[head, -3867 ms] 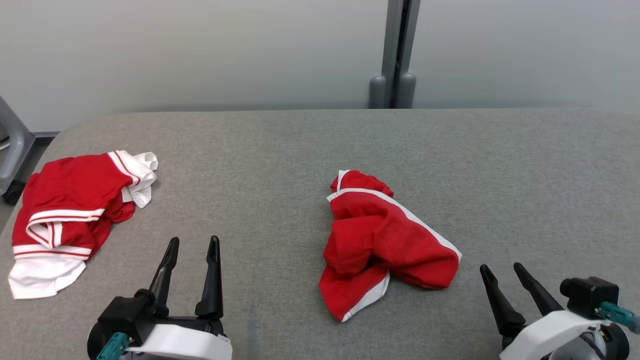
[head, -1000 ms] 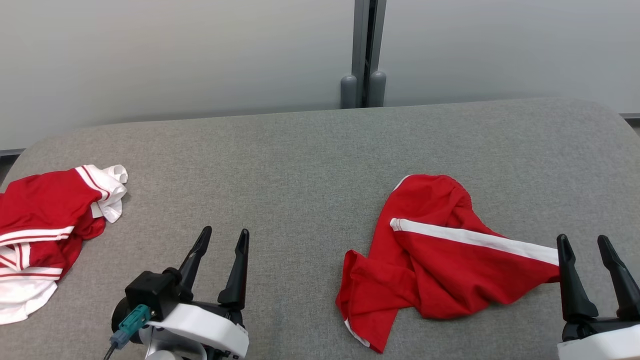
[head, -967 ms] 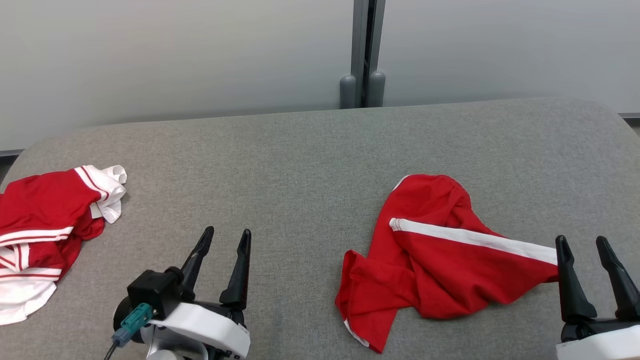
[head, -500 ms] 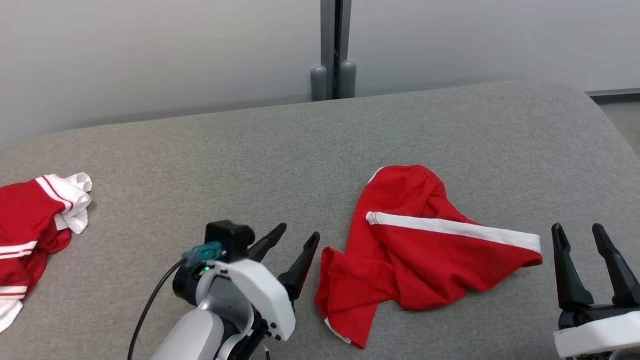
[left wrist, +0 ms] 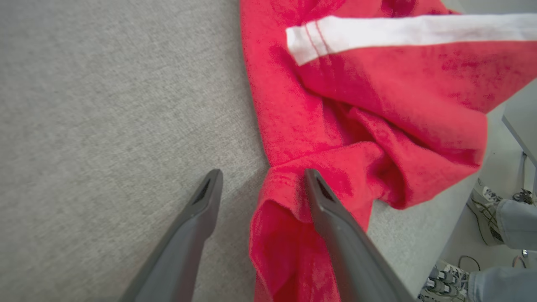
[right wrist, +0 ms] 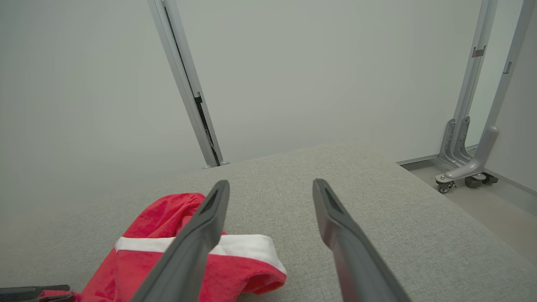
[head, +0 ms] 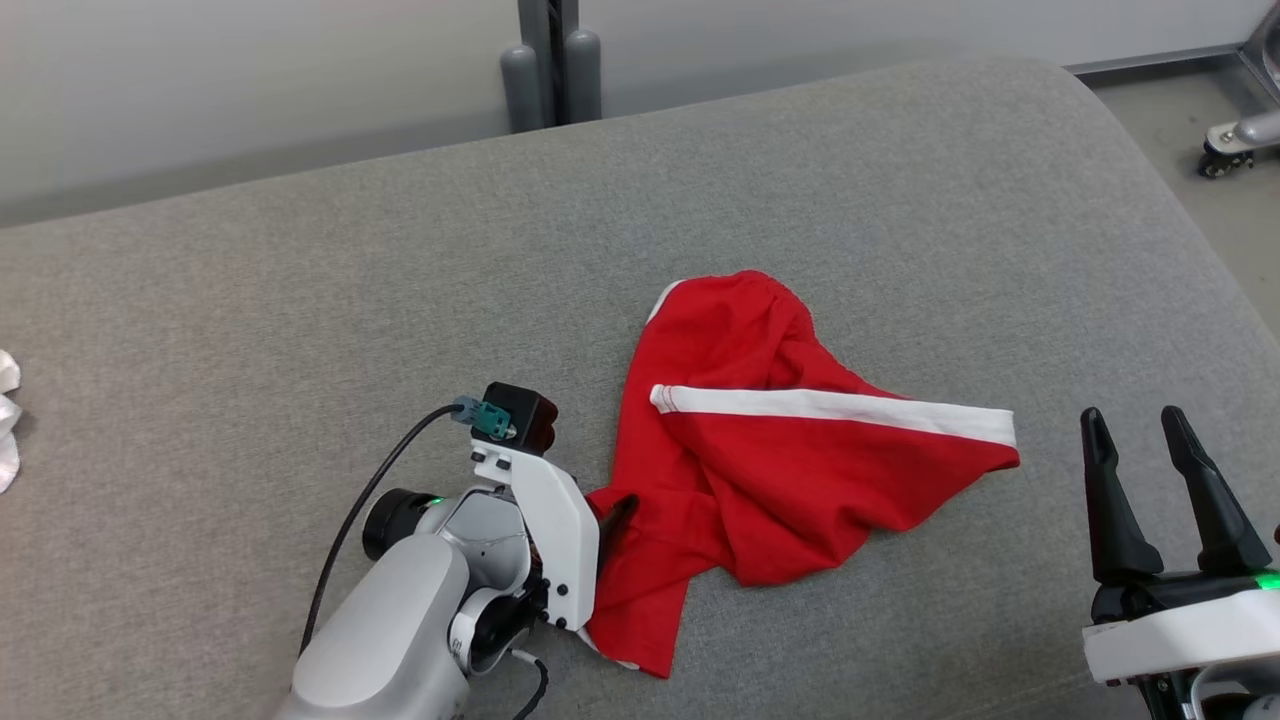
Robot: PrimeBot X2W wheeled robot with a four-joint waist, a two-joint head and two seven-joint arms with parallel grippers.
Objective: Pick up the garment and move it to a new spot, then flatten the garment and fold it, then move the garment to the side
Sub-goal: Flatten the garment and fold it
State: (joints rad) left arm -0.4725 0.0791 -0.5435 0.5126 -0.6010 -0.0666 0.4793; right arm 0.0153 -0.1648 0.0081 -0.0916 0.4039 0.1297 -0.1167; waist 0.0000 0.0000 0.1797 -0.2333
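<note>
The garment (head: 790, 470), red shorts with a white side stripe, lies crumpled right of the middle of the grey table (head: 300, 280). My left gripper (head: 606, 514) has its tips down at the garment's lower left edge. In the left wrist view the left gripper (left wrist: 262, 176) is open, and a bunched red hem of the garment (left wrist: 356, 105) lies between its fingers, close to the right finger. My right gripper (head: 1130, 416) stands open to the right of the garment, apart from it. In the right wrist view the right gripper (right wrist: 270, 184) has nothing between its fingers, and the garment (right wrist: 168, 260) lies to the lower left.
A scrap of white cloth (head: 5, 420) shows at the table's far left edge. A grey post (head: 550, 60) stands behind the table. The table's rounded right end drops to the floor, where a wheeled frame (head: 1235, 135) stands. A person's shoes (left wrist: 486, 201) are beside the table.
The head camera has turned right, shifting the whole scene left. My left gripper has moved right and down to the garment's lower left edge. The right gripper has stayed open beside it.
</note>
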